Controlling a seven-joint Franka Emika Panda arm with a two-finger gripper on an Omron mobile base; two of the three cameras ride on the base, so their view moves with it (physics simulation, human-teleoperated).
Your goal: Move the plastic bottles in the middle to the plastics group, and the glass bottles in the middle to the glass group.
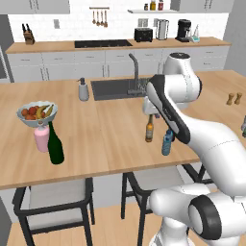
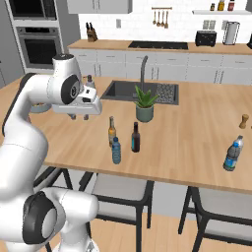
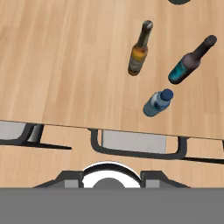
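Plastic bottle point(image 2: 116, 150): small, light-blue, translucent, ribbed body under a darker blue screw cap, upright near the front edge of the table point(image 2: 197, 142); taken here as the landmark. Amber glass bottle point(image 2: 111, 131): narrow neck, brown body, pale label, upright just behind the plastic bottle toward the sink. Dark glass bottle point(image 2: 135, 137): slim neck, near-black glass, blue label round its lower half, upright beside the plastic bottle, on its right in the right base view. The three stand close together but apart, none touching. Potted plant point(image 2: 145, 105): spiky green leaves in a round grey-green pot, behind the plastic bottle at the rim of the dark recessed sink point(image 2: 140, 91). Larger blue-labelled bottle point(image 2: 233, 154): clear with a dark cap, well to the right of the plastic bottle along the same edge. Tall dark green wine bottle point(image 1: 55, 144): long neck, smooth glossy glass, well to the left of the plastic bottle, just beside a pink rounded bottle point(image 1: 42, 139) and a grey bowl of fruit point(image 1: 37, 114). Table: pale wood, plank-grained, matte. Hand point(image 2: 78, 116): white, with short dark fingertips, in the air above the table, left of and above the plastic bottle, grasping nothing; how far its jaws are parted I cannot tell.
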